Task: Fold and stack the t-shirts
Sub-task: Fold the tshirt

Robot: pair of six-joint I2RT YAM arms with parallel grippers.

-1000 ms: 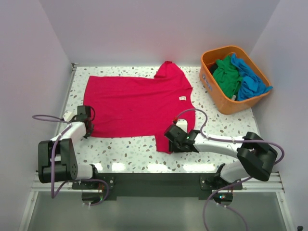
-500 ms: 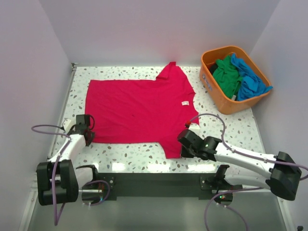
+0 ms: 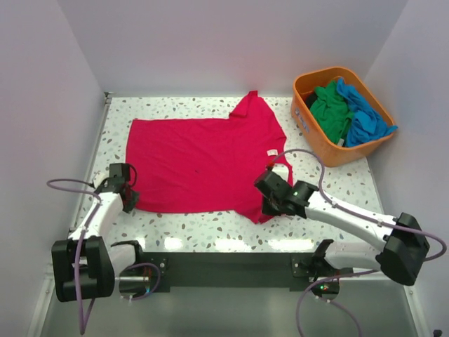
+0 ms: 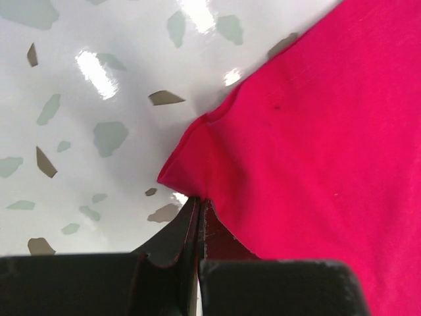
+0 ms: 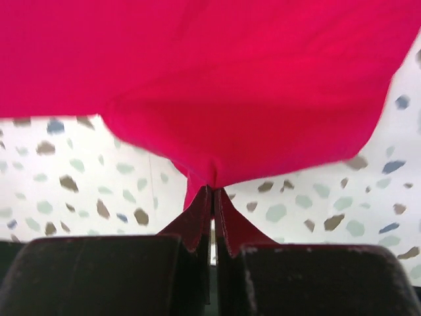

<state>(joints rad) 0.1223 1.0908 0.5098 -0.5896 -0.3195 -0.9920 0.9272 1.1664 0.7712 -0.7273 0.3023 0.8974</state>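
lying flat on the table (image 3: 210, 226) in the top view, the red shirt (image 3: 203, 158) has its label (image 3: 267, 151) toward the right. the left gripper (image 3: 130, 202) pinches its near left corner and the right gripper (image 3: 267, 210) pinches its near sleeve. the basket (image 3: 313, 140) sits at the far right, well apart, holding the green shirt (image 3: 328, 112) and the blue shirt (image 3: 365, 121), which spills over the rim.

left wrist: the left gripper (image 4: 198, 210) is pressed together on a small fold at the red shirt (image 4: 316, 164) corner, just above the table (image 4: 79, 118).

right wrist: the right gripper (image 5: 212, 197) is clamped on a bunched point of the red shirt (image 5: 217, 79), the cloth puckering toward it over the table (image 5: 296, 204).
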